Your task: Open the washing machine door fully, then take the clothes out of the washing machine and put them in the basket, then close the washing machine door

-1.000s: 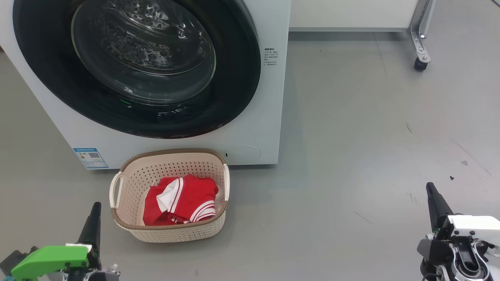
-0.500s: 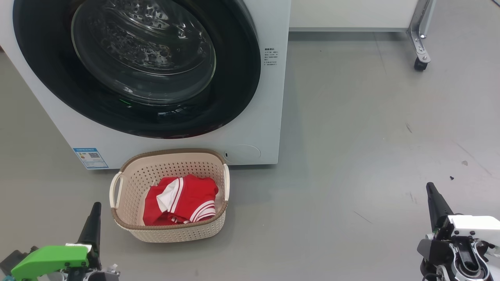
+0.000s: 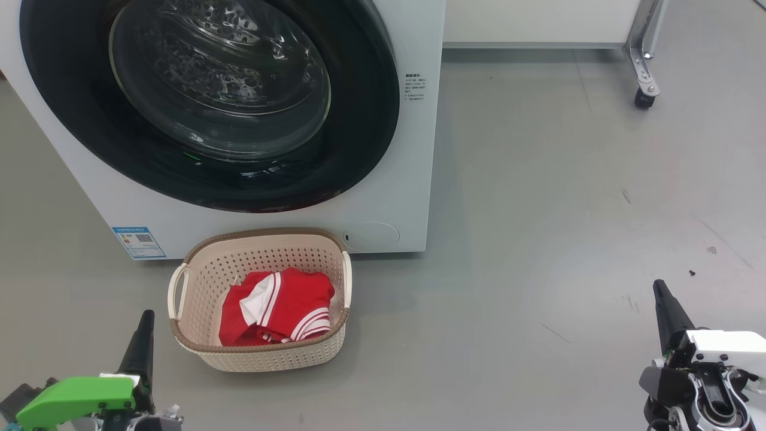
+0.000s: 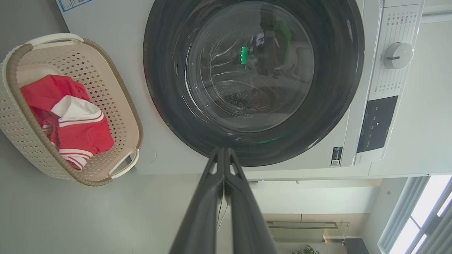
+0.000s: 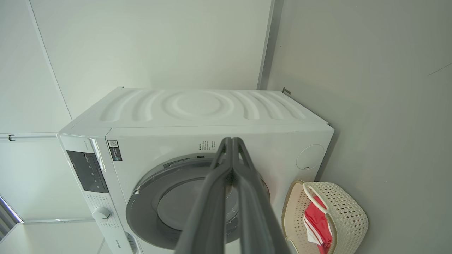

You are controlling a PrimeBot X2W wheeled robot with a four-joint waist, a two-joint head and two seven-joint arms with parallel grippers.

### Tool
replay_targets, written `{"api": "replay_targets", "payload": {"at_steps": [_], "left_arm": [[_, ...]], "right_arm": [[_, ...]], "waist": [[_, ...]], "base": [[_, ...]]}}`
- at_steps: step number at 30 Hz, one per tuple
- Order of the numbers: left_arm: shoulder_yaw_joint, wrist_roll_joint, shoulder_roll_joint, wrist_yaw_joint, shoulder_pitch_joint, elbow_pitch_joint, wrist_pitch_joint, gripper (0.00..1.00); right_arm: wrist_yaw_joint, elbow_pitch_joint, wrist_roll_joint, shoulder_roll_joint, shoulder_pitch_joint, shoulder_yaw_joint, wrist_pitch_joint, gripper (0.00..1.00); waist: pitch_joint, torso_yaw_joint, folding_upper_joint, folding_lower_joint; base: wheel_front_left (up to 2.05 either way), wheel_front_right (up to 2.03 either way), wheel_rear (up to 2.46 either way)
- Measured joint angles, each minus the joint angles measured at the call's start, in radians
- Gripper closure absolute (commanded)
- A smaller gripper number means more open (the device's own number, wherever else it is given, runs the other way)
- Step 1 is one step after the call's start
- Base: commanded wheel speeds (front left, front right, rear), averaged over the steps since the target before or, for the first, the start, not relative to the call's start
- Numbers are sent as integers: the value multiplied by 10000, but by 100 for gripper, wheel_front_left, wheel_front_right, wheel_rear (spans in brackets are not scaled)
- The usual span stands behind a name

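The white washing machine (image 3: 395, 197) stands ahead with its round black door (image 3: 209, 102) lying flush against its front, shut. The cream basket (image 3: 261, 353) sits on the floor just in front of it, and the red clothes (image 3: 281, 308) with white stripes lie bunched inside. My left gripper (image 3: 145, 317) rests at the lower left beside the basket, fingers together and empty. At the lower right my right gripper (image 3: 659, 287) is shut too, well apart from the machine. The left wrist view shows the door (image 4: 254, 77), the basket (image 4: 21, 141) and the clothes (image 4: 70, 120).
Grey floor spreads to the right of the machine. A metal frame leg with a black caster (image 3: 644, 99) stands at the far right. The machine's control dial (image 4: 398, 55) and dark panel sit beside the door. A white wall lies behind the machine (image 5: 212, 109).
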Motion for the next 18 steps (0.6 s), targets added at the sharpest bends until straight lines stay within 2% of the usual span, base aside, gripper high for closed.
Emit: {"api": "replay_targets", "payload": {"at_steps": [18], "left_arm": [[21, 0, -2, 0, -5, -2, 27, 100]], "right_arm": [[0, 0, 0, 2, 0, -4, 10, 100]], "waist": [[1, 1, 0, 0]], "base": [[0, 0, 0]]}}
